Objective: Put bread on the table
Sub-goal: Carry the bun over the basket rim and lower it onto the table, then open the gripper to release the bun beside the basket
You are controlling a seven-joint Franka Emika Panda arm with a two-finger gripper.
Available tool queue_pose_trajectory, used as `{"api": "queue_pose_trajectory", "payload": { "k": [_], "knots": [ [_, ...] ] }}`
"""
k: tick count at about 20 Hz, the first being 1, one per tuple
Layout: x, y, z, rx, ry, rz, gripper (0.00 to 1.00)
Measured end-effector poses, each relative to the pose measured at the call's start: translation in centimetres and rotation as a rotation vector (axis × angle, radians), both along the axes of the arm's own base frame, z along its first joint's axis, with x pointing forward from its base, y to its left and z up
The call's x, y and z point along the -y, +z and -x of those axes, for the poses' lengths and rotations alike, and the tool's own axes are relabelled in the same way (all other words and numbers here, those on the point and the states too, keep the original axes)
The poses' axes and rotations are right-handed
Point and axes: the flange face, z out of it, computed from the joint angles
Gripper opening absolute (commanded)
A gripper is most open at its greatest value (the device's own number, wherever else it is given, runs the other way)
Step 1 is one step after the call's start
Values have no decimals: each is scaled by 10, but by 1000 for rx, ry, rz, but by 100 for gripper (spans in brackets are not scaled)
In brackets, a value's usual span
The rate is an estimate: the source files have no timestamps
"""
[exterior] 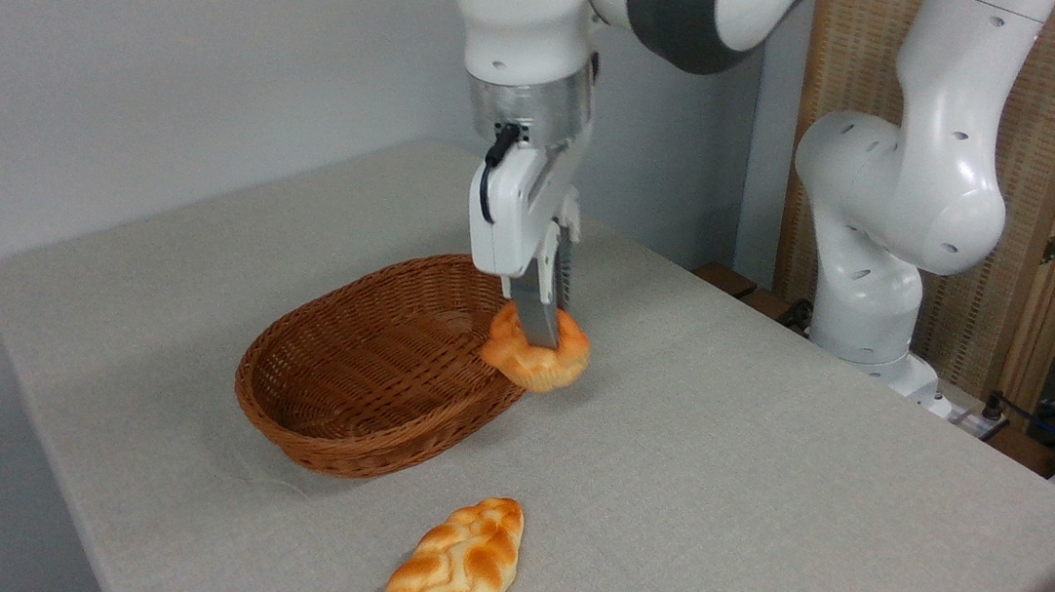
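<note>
The bread (533, 354), a small golden-orange bun with a lumpy top, hangs tilted in the air just over the right rim of the wicker basket (358, 416). My gripper (544, 335) comes straight down from above and is shut on the bun, its fingers pressed into the top. The table (763, 478) is covered in light grey-beige cloth and spreads under and to the right of the bun.
The brown oval basket looks empty inside. A long braided loaf (454, 571) lies on the cloth near the front edge, below the basket. The arm's white base (883, 275) stands at the table's back right, beside a wooden screen.
</note>
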Motion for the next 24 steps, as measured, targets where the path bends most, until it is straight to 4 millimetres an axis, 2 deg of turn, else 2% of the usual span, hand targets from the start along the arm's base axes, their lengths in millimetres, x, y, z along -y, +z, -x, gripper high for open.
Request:
{"api": "queue_pose_trajectory", "payload": {
  "k": [3, 5, 9, 12, 18, 24],
  "knots": [
    [-26, -2, -1, 8, -156, -13, 67],
    [-30, -3, -1, 8, -208, -16, 81],
    [-32, -4, -2, 6, -257, -55, 97],
    [-34, -4, -2, 6, -261, -65, 99],
    [-54, -6, -1, 3, -282, -53, 100],
    [-55, -6, -1, 4, -283, -52, 100]
  ]
}}
